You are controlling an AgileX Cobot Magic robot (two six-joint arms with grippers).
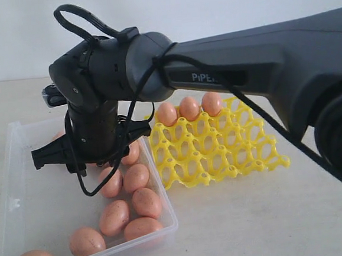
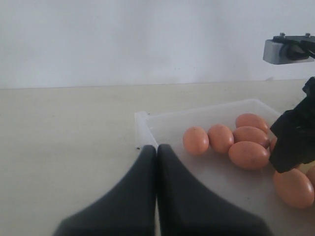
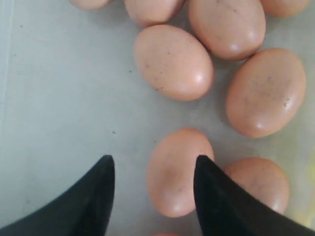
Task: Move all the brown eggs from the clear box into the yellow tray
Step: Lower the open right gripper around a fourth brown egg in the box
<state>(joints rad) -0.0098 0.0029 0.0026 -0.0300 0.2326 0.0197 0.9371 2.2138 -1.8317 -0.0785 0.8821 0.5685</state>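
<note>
First, in the exterior view, the dark grey right arm [image 1: 242,57] extends in from 3 o'clock and bends its wrist down over the clear box [image 1: 29,204]. This is a shallow rectangular container of transparent plastic with rounded corners, sitting on the pale bench [image 1: 255,216] at 8 o'clock of the scene. About eight brown eggs [image 1: 147,202], smooth, oval and faintly speckled, lie loose in the box, most of them toward its 3 o'clock side. Just beside the box at 3 o'clock lies the yellow tray [image 1: 220,151], a bright plastic lattice of round cups. Three more eggs sit side by side in the tray's far row, at its 12 o'clock edge.

Next, in the left wrist view, the left pincer [image 2: 156,150] has its two black fingers pressed together with nothing between them. It is over the bench just outside a corner of the box. Several eggs lie clustered inside the box, and the right arm's black wrist stands among them.

Lastly, in the right wrist view, the right pincer [image 3: 152,160] is about half open, low over the box floor. One egg lies between its fingers, close against one and with a clear gap to the other. Whether it touches the near finger cannot be told. More eggs lie just beyond, some touching one another.
</note>
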